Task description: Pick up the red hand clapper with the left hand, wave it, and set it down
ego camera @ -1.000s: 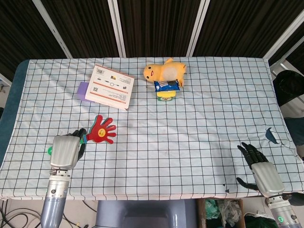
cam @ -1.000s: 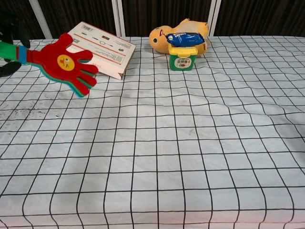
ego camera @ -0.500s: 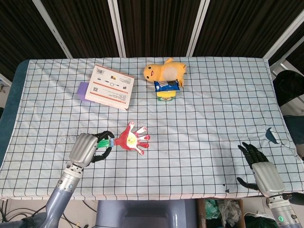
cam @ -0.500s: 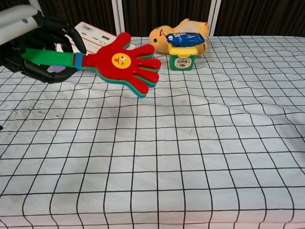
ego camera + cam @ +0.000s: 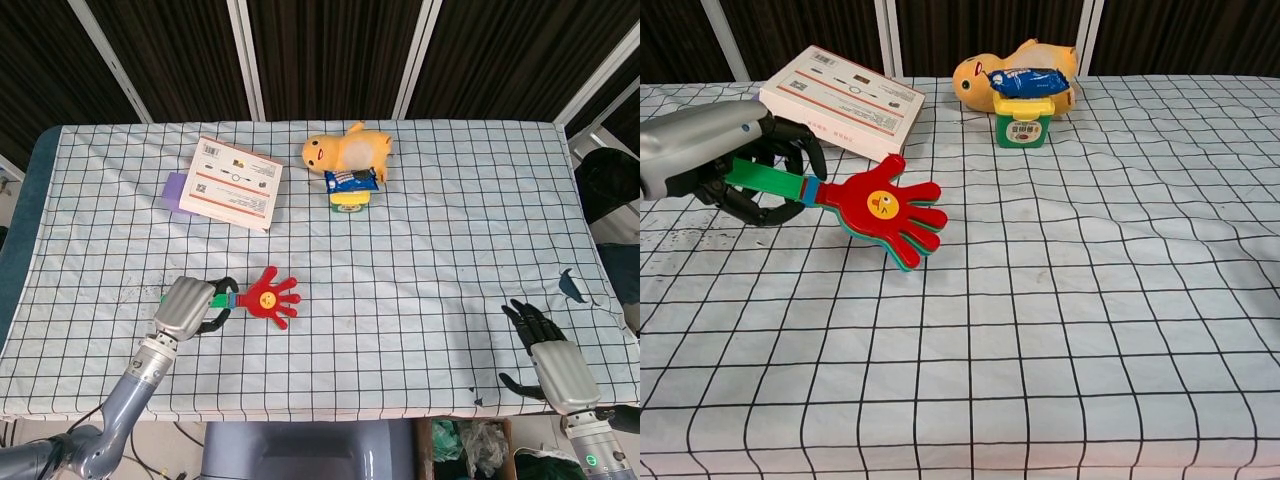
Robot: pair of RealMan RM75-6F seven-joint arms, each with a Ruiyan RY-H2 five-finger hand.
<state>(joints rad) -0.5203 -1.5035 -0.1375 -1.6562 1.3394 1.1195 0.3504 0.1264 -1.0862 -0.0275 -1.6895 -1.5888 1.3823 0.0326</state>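
Worktop (image 5: 450,230) covered with a white cloth printed in a black grid; cloth lies slightly rumpled, with soft folds visible in the chest view.

Clapper (image 5: 885,210): flat hard plastic, hand-shaped, red top layer with a small yellow face at the palm, green and blue layers showing beneath at the edges. Green strip handle joined by a blue collar. It sits at the front-left of the worktop, palm end pointing right; whether the red end touches the cloth cannot be told.

Left hand (image 5: 188,305): grey metallic back, black fingers (image 5: 790,135) curled round the green handle, gripping it.

Right hand (image 5: 545,350): grey back, dark fingers spread apart, holding nothing, at the front-right edge, well apart from the clapper.

Other items, all toward the far side:
- Box (image 5: 236,182), flat white cardboard with a red edge and printed labels, lying on a purple block (image 5: 176,190).
- Plush (image 5: 345,150), soft yellow-orange fabric, lying on its side.
- Tub (image 5: 1024,122), small, green with a yellow lid, just in front of the plush; a blue glossy packet (image 5: 1032,81) rests on top of it.

Open cloth lies between the clapper and these items.
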